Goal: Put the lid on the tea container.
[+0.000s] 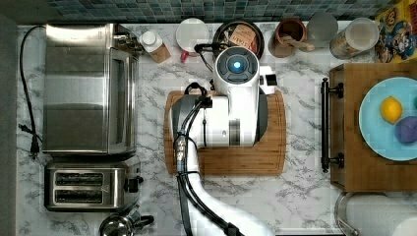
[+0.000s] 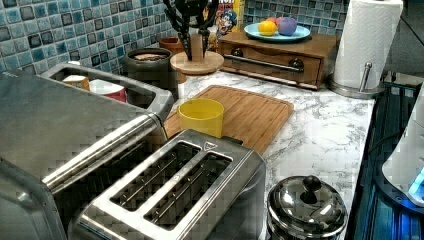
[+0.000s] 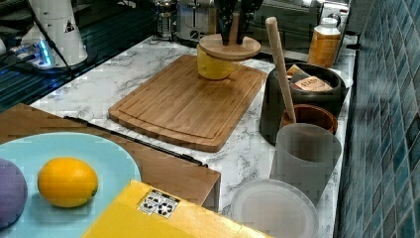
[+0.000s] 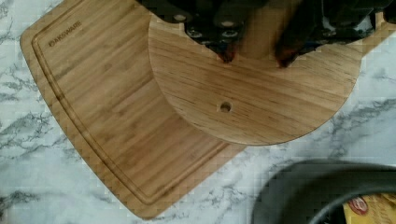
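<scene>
The gripper [image 2: 195, 31] holds a round wooden lid [image 2: 197, 62] by its upright knob, fingers [image 3: 224, 20] closed on both sides of the knob, so the lid hangs flat under it, lifted off the counter. In the wrist view the lid [image 4: 254, 93] sits just below the fingertips [image 4: 226, 53], w/ a small hole between the knob and the rim.

The tea container [image 3: 302, 96], black round tin w/ paper packets inside, stands beside the gripper and lower than the lid, not under it yet. In the left view the tin [image 2: 150, 67] is at the left view's left of the lid, near but apart. In the right view it is at the right view's right of the lid. In the wrist view its dark rim [image 4: 327, 186] shows beyond the lid edge, on marble.

Below the gripper lies the cutting board [image 3: 183, 99]. A yellow cup [image 2: 201, 116] stands on it, near the gripper and lower than the lid; if the lid is over the cup or just beside I cannot tell. A brown cup [image 3: 309, 116] w/ a wooden utensil [image 3: 280, 64] stands next to the tin, on the side far from the gripper.
</scene>
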Controlling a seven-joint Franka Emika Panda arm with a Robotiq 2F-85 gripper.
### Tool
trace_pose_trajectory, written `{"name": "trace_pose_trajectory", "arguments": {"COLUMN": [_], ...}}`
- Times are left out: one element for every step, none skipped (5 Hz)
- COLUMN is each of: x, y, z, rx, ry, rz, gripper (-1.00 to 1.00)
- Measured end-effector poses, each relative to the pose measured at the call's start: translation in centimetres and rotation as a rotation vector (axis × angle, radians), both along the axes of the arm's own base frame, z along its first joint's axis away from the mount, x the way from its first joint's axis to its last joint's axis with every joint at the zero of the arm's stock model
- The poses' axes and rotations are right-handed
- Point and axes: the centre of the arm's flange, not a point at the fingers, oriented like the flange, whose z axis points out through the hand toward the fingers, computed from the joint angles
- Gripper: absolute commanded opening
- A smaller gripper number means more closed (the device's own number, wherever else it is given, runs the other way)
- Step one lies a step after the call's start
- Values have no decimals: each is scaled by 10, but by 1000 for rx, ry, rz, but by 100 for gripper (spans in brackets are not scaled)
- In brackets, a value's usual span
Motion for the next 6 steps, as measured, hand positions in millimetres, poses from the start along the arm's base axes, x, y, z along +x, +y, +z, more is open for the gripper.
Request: {"name": "trace_pose_trajectory", "arguments": {"x": [12, 28, 38, 47, 65, 90], "y": [0, -1, -3, -5, -8, -10], "z": [21, 44, 61, 71, 74, 64], "rx": [0, -1, -9, -62, -72, -81], "ry": [-66, -210, -308, -324, -302, -298], "rz": [0, -11, -15, 18, 0, -32], "gripper": [-100, -100, -100, -100, -100, -100]}}
